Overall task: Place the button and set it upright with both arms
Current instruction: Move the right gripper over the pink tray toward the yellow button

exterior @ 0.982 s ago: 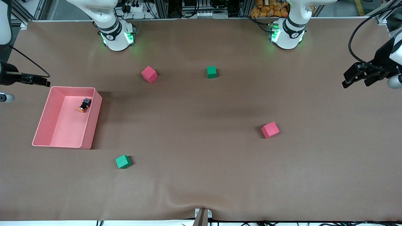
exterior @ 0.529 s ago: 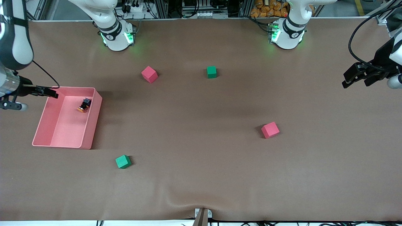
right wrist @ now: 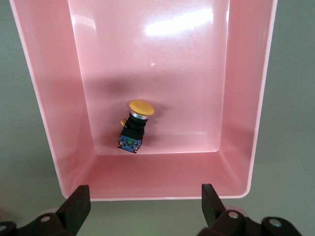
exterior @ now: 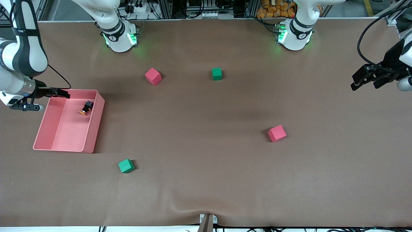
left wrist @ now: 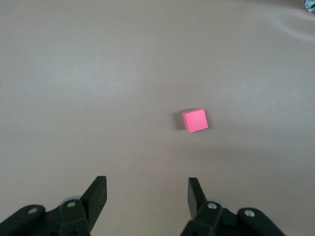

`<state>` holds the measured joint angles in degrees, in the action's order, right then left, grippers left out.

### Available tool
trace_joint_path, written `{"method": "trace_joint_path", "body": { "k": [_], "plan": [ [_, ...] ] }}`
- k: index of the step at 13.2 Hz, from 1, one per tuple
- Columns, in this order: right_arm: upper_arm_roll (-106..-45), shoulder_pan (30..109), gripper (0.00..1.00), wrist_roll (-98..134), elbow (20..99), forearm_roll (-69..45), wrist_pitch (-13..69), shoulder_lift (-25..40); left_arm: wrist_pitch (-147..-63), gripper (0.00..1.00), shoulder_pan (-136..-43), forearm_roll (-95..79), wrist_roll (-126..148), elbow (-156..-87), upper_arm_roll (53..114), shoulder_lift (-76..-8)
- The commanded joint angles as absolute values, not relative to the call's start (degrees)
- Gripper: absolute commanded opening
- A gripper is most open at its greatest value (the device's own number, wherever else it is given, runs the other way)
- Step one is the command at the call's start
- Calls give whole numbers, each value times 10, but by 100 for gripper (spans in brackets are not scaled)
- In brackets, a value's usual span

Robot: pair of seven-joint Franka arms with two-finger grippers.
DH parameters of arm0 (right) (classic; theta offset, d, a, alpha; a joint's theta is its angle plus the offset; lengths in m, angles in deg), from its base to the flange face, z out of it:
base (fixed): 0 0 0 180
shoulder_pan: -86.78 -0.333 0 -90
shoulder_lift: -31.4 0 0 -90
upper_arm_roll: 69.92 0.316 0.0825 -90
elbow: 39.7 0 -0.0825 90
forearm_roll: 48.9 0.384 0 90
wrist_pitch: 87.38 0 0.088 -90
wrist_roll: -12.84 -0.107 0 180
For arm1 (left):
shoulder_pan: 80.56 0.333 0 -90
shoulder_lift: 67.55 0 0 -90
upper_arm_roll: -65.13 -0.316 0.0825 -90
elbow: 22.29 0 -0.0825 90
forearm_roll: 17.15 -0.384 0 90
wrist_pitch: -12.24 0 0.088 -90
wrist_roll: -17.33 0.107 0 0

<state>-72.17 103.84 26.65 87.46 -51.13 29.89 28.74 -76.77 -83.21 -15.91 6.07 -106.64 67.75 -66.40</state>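
Note:
The button (exterior: pixel 86 108), with an orange cap and a black body, lies on its side in a pink bin (exterior: pixel 94 127) at the right arm's end of the table. In the right wrist view the button (right wrist: pixel 136 125) rests near one end wall of the bin (right wrist: pixel 244 98). My right gripper (exterior: pixel 63 93) is open and empty, in the air over the bin's corner farthest from the front camera; it also shows in the right wrist view (right wrist: pixel 143 196). My left gripper (exterior: pixel 355 84) is open and empty, waiting over the left arm's end of the table; it also shows in the left wrist view (left wrist: pixel 146 189).
A red cube (exterior: pixel 153 76) and a green cube (exterior: pixel 217 73) sit near the arm bases. Another red cube (exterior: pixel 276 133) lies mid-table toward the left arm's end, also in the left wrist view (left wrist: pixel 195 120). A green cube (exterior: pixel 126 166) lies nearer the front camera than the bin.
My right arm has swung in from the table's end, bringing its gripper over the bin's corner. The left arm, the button and the cubes have not moved.

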Motion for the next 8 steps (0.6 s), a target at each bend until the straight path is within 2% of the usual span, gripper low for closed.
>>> {"method": "trace_joint_path", "body": {
  "k": [1, 8],
  "plan": [
    [-719, 1047, 100, 297, 888, -515, 309, 297, -763, 74, -826, -150, 70, -1066, 678, -667],
    [-719, 1063, 100, 309, 888, -514, 345, 254, -763, 74, -826, -150, 73, -1067, 678, -666]
  ]
}}
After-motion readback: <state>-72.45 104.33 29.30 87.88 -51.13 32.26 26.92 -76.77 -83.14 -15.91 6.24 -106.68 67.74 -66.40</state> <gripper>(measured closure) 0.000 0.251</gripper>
